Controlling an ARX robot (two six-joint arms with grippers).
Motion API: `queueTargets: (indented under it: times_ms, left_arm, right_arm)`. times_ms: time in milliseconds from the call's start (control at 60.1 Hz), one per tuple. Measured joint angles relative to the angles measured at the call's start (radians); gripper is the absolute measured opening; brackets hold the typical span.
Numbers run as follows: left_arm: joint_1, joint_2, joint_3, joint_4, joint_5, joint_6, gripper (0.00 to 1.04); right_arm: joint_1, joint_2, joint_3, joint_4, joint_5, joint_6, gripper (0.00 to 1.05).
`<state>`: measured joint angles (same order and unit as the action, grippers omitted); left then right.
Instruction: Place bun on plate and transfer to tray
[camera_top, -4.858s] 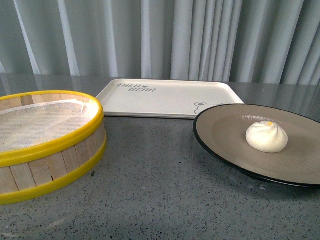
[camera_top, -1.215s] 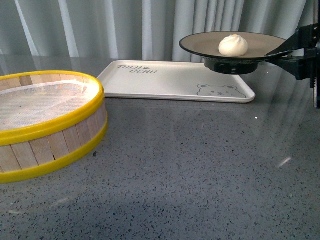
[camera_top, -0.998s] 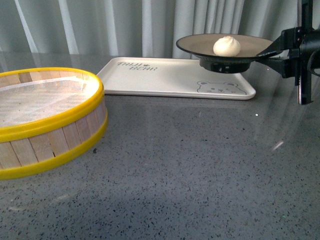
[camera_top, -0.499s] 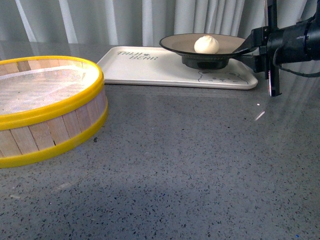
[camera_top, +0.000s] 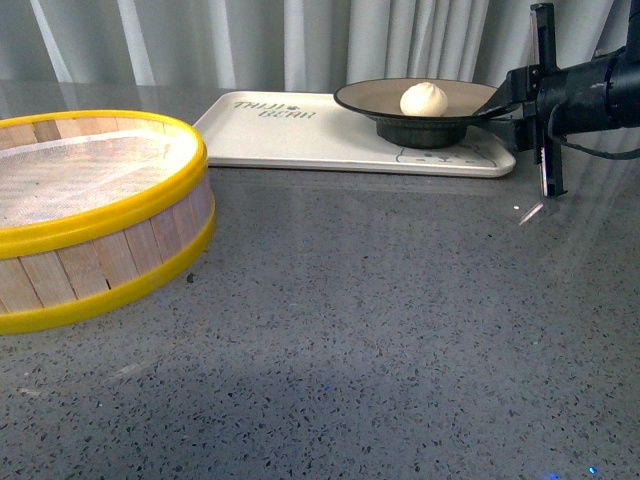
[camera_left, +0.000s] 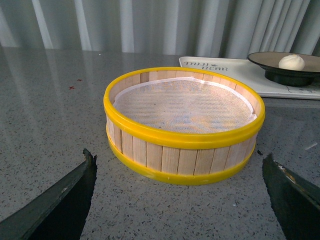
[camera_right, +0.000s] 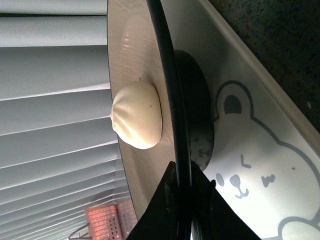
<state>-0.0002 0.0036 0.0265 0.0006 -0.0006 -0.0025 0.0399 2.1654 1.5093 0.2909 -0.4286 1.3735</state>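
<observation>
The white bun (camera_top: 423, 99) sits in the grey-brown plate (camera_top: 375, 98) with a black rim. My right gripper (camera_top: 503, 105) is shut on the plate's right rim and holds it over the bear corner of the cream tray (camera_top: 300, 140), foot at or just above the tray. In the right wrist view the fingers (camera_right: 200, 187) pinch the rim of the plate (camera_right: 132, 60); the bun (camera_right: 137, 115) and the tray's bear drawing (camera_right: 250, 150) show. My left gripper (camera_left: 180, 200) is open and empty, in front of the steamer basket. The bun (camera_left: 291, 61), plate (camera_left: 265, 57) and tray (camera_left: 220, 67) show far off.
A yellow-rimmed wooden steamer basket (camera_top: 90, 220) stands at the left on the grey speckled table (camera_top: 380, 330); it fills the left wrist view (camera_left: 185, 125). Grey curtains hang behind the table.
My right gripper carried the plate with the bun up from the table, leftwards and down over the tray's bear corner. In the last half second it shifted slightly right and lower.
</observation>
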Motion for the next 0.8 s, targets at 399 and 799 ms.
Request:
queueTargets:
  times_ms: [399,799]
  left_arm:
    - [0.0,0.0,0.0,0.0,0.0,0.0,0.98]
    - [0.0,0.0,0.0,0.0,0.0,0.0,0.98]
  right_arm:
    - [0.017,0.008,0.012,-0.011,-0.018,-0.026,0.02]
    - [0.019,0.008,0.011,0.002,-0.018,-0.039,0.36]
